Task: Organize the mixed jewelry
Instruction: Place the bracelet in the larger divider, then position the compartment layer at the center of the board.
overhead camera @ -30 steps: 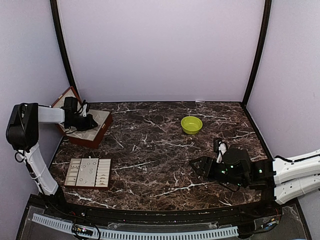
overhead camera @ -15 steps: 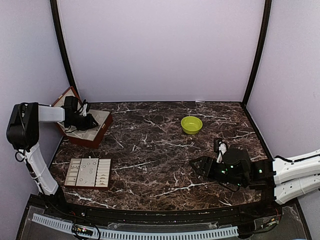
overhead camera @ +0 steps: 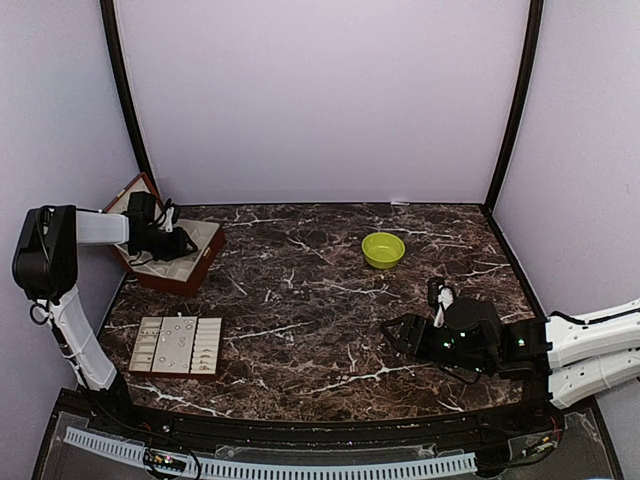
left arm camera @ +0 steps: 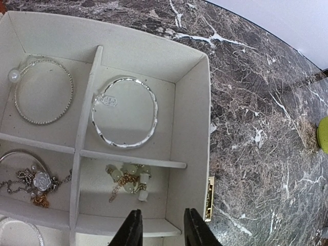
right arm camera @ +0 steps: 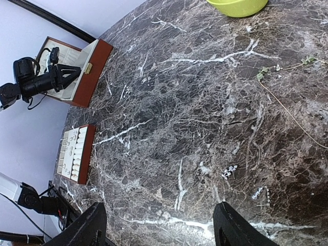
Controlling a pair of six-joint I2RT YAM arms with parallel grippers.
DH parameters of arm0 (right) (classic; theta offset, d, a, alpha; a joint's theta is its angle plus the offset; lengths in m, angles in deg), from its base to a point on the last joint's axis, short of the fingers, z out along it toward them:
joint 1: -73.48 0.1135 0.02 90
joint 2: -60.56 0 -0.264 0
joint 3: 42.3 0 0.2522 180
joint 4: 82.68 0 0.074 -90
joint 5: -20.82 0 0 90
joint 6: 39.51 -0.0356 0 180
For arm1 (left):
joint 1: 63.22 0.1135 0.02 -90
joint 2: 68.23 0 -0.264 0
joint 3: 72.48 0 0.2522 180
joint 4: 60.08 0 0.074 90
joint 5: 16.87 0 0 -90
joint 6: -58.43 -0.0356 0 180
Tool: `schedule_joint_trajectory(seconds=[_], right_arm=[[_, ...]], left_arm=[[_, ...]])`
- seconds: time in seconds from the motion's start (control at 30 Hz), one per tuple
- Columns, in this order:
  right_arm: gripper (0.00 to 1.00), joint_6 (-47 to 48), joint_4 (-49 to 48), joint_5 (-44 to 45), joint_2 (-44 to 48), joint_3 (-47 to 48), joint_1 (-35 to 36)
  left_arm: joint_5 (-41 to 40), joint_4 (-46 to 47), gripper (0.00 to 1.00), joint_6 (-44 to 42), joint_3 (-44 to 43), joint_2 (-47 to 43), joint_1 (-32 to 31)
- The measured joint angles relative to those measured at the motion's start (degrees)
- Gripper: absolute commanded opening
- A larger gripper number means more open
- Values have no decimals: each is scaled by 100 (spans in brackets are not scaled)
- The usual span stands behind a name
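My left gripper (left arm camera: pixel 161 215) hovers over the reddish-brown box (overhead camera: pixel 176 257), jaws slightly open with nothing between them. Just ahead of its tips a gold chain with pale beads (left arm camera: pixel 127 179) lies in a cream compartment. Other compartments hold a silver bangle (left arm camera: pixel 152 128), a beaded bangle (left arm camera: pixel 68 97) and a flower necklace (left arm camera: pixel 40 181). My right gripper (right arm camera: pixel 161 225) stands wide open above the marble, empty. Loose jewelry lies on the table near it: two tiny silvery pieces (right arm camera: pixel 228 171) (right arm camera: pixel 259 192) and a thin chain (right arm camera: pixel 287 110).
A lime-green bowl (overhead camera: pixel 383 249) stands at the back right of the marble table (overhead camera: pixel 300 300). A cream compartment tray (overhead camera: pixel 178 345) with small pieces lies at the front left. The box lid (overhead camera: pixel 130 192) leans open against the left wall.
The left gripper's jaws have parted over the box. Both arms stay almost where they were.
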Motion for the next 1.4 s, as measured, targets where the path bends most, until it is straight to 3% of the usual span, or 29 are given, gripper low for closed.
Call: schedule_joint_trajectory(seconds=[0.27,0.63,0.87,1.03,1.4], right_arm=[[73,2,350,157,208,2,0],[78,-92,1812,693,813,308,0],[79,-232,2863,977,809,656,-116],[77,-195,3202,962,680,752,-345],[71,426,3298,428,243,761,-1445]], left_arm=[[-50,269,41,68,291,-758,0],[-203,632,47,103,662,-1967,-68],[-385,592,47,-116,708,-2310,-763],[-400,549,48,-229,730,-2688,-1152],[-334,476,50,-245,861,-3283,-1379]])
